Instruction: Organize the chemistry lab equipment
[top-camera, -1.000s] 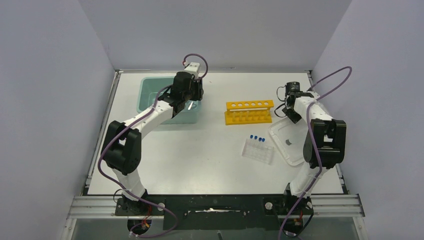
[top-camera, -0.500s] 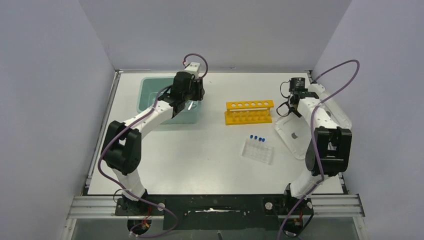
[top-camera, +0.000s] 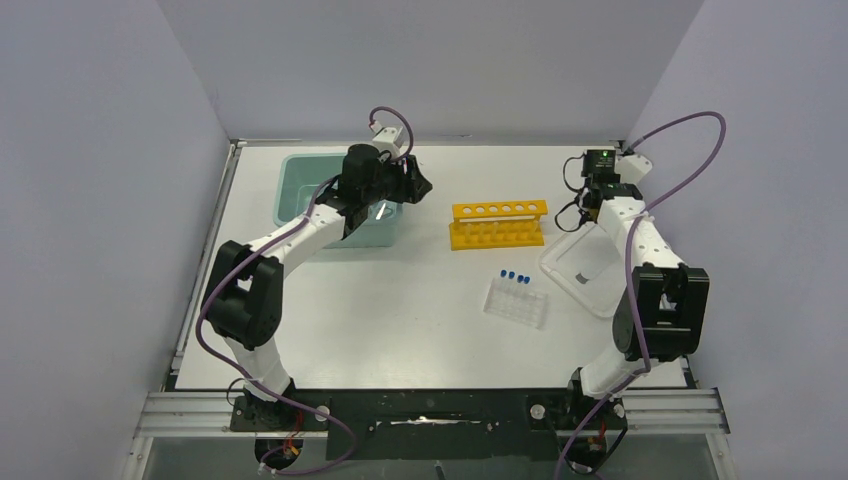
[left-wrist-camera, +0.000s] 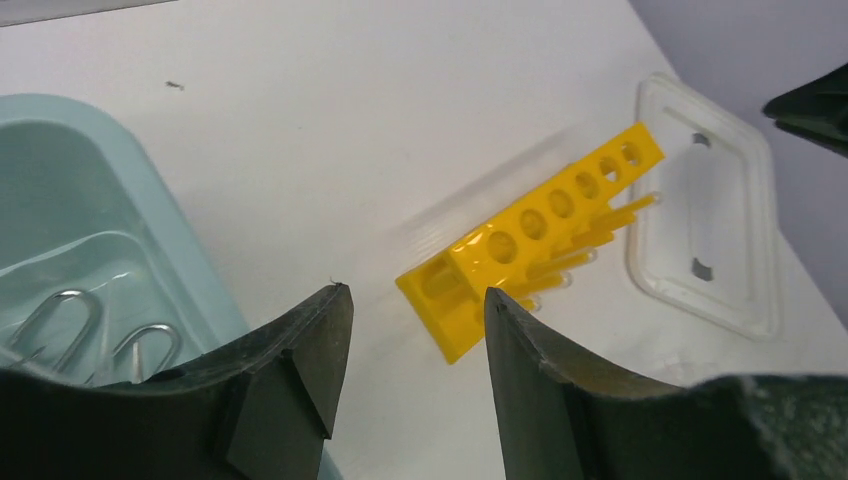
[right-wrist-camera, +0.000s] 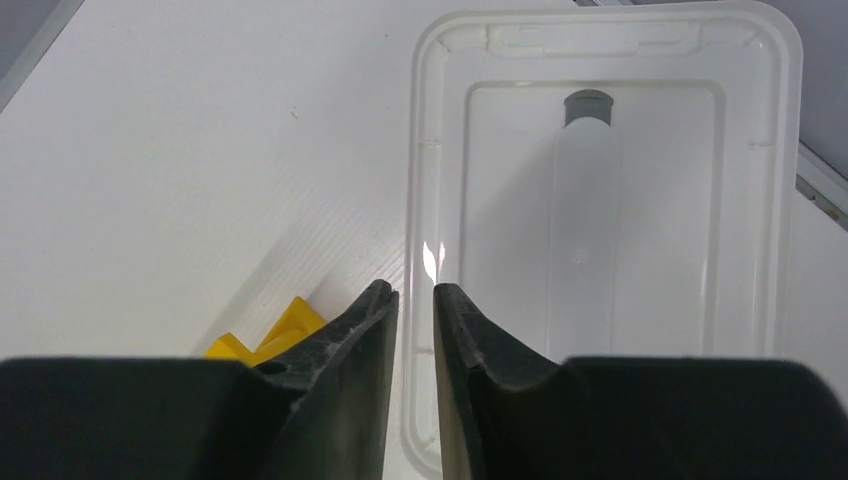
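Nearest you: four blue-capped tubes (top-camera: 513, 276) stood in clear plastic tray (top-camera: 518, 305), mid-table. Beyond, right: translucent white lid (top-camera: 568, 268) lay flat. Your right gripper (right-wrist-camera: 412, 295) hung over its rim, jaws nearly together, thin slit showing. Rim was not pinched. Yellow holed tube rack (top-camera: 498, 222) sat farther back. Farthest, left: your left gripper (left-wrist-camera: 410, 305) spread, empty, beside teal plastic tub (left-wrist-camera: 190, 290); metal forceps loops (left-wrist-camera: 60, 318) lay inside.
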